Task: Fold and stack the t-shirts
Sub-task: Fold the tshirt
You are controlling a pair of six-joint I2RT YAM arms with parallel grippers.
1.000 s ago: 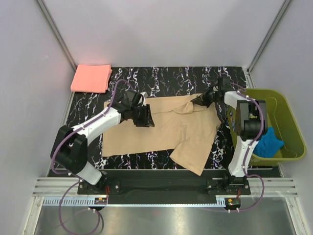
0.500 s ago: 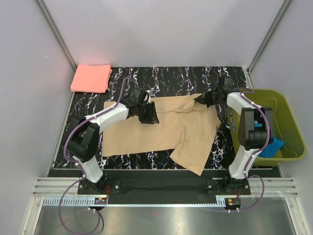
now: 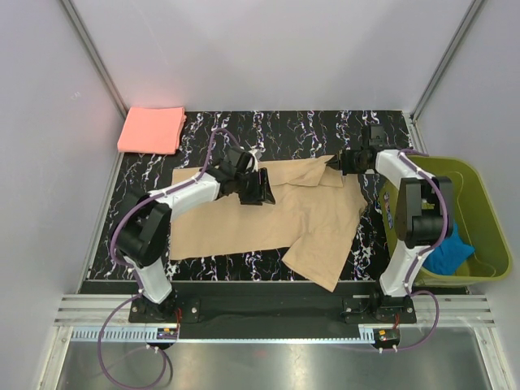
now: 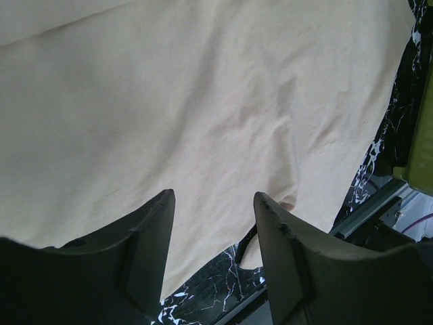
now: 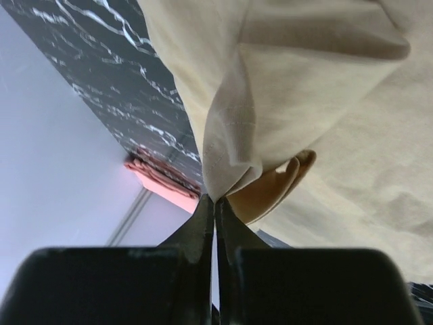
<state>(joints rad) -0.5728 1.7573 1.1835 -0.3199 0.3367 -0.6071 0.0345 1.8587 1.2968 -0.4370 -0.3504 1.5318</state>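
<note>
Right wrist view: the right gripper (image 5: 214, 200) is clenched on a bunched fold of the tan shirt (image 5: 325, 88), its two fingers pressed together with the hem caught between them. The left gripper (image 4: 213, 196) stands released, jaws apart over the cloth with nothing between them.

Beyond the fingers, the tan shirt (image 3: 268, 215) lies spread across the middle of the dark marbled table (image 3: 292, 126). One sleeve trails toward the near edge and the far right corner is rucked up where the right gripper holds it. The pink shirt (image 3: 151, 130) sits folded at the far left corner, well apart. A green basket (image 3: 481, 188) stands at the right.

This cloth looks light, limp and quick to wrinkle. It will likely sag and drag rather than keep a shape, so a pinch at a hem or shoulder seam should hold better than one on the flat middle.

Compared with a second ago, the left gripper has slid rightward along the shirt's far edge and its jaws have widened. The right gripper sits almost where it was.
</note>
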